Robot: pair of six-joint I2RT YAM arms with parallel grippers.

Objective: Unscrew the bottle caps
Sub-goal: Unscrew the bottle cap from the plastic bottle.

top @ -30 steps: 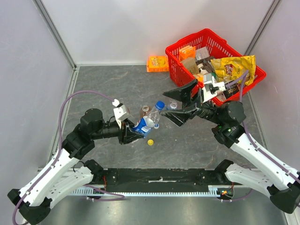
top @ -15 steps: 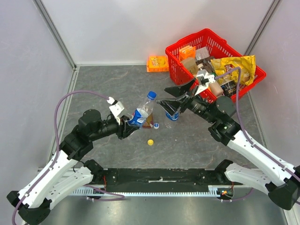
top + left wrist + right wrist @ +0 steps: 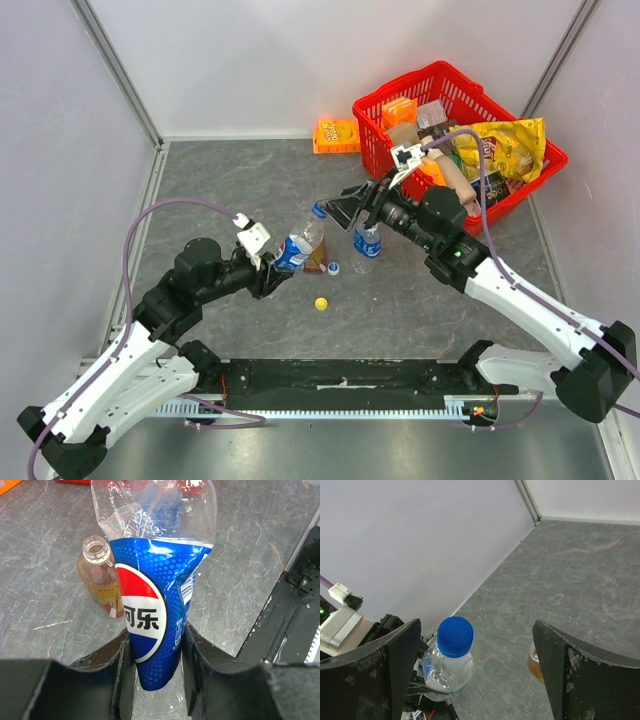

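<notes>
Two down, by the look of it: the amber bottle [image 3: 102, 575] is standing open-necked, and the yellow cap [image 3: 321, 303] and whitish cap [image 3: 333, 267] are lying loose on the grey stone-patterned surface [image 3: 220, 190] just in front of it. The left tool [image 3: 155, 655] is clamping the thin, crumpled clear bottle [image 3: 160, 595] right beside the amber bottle. The clear bottle's smooth round blue cap [image 3: 455, 636] is the one left, with the right tool [image 3: 476, 625] gaping wide and lining up on it, not touching.

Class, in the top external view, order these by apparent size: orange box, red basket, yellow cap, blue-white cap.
Largest: red basket.
Then: orange box.
Smallest: yellow cap and blue-white cap, which look about alike.
</notes>
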